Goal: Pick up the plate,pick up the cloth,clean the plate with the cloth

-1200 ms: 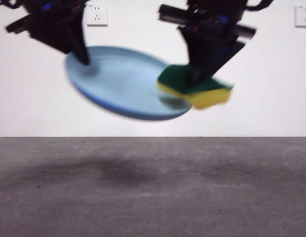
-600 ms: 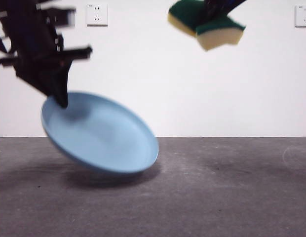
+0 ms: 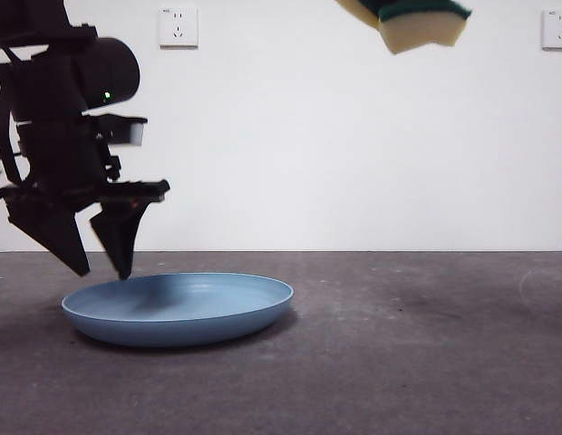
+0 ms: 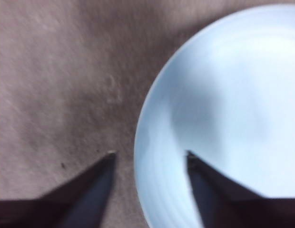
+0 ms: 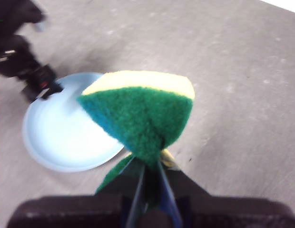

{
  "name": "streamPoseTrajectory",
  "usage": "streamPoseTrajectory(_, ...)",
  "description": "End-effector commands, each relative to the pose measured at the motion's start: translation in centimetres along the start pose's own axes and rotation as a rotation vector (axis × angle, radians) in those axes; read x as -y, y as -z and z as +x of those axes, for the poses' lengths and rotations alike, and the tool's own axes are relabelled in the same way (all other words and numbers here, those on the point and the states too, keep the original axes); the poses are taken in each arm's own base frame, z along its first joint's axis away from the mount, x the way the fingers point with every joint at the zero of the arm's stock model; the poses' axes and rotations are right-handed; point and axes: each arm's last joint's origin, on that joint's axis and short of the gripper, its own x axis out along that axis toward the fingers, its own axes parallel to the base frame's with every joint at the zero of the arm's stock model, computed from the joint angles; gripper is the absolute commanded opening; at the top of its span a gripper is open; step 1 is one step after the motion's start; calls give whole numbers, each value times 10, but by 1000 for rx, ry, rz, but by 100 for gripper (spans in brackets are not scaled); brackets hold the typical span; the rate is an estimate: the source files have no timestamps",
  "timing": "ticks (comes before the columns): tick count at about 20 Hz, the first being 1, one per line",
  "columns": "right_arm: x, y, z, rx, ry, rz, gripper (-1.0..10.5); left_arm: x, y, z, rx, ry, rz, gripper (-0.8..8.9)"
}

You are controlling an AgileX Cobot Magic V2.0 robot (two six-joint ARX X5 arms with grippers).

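Front view: the light-blue plate (image 3: pixel 178 308) lies flat on the grey table (image 3: pixel 399 362), on the left side, while the left gripper (image 3: pixel 104 270) hangs just above its near-left rim with its two black jaws spread apart and holding nothing. The left wrist view shows those jaws straddling the plate (image 4: pixel 223 118) rim, one tip over the bare table (image 4: pixel 57 85) and the other over the plate's inside; whether either tip touches the rim cannot be told. High at the top edge, the sponge (image 3: pixel 417 23) is in the air, well apart from the plate. In the right wrist view the right gripper (image 5: pixel 150 178) pinches the sponge (image 5: pixel 140 111), its jaws pressed together on the green layer, with the plate (image 5: pixel 66 137) far below. A white wall (image 3: pixel 353 136) with sockets stands behind
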Motion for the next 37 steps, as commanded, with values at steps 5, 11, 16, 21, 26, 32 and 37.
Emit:
streamPoseTrajectory(5,13,7,64,-173,15,106,-17,7,-3,-76,227,95,0,475)
streamPoseTrajectory(11,21,33,153,-380,46,129,-16,7,18,-173,513,210,-4,471)
streamPoseTrajectory(16,27,58,196,-516,-13,173,12,-1,46,-220,623,230,-6,471)
streamPoseTrajectory(21,37,67,204,-565,-78,229,400,-4,59,-227,589,223,-5,471)
streamPoseTrajectory(26,43,70,201,-600,-62,244,567,-4,61,-226,567,221,-3,471)
streamPoseTrajectory(32,46,47,159,-503,-61,251,496,-4,61,-226,573,214,4,465)
streamPoseTrajectory(37,48,24,89,-342,-67,228,-14,-5,64,-224,541,162,55,-16)
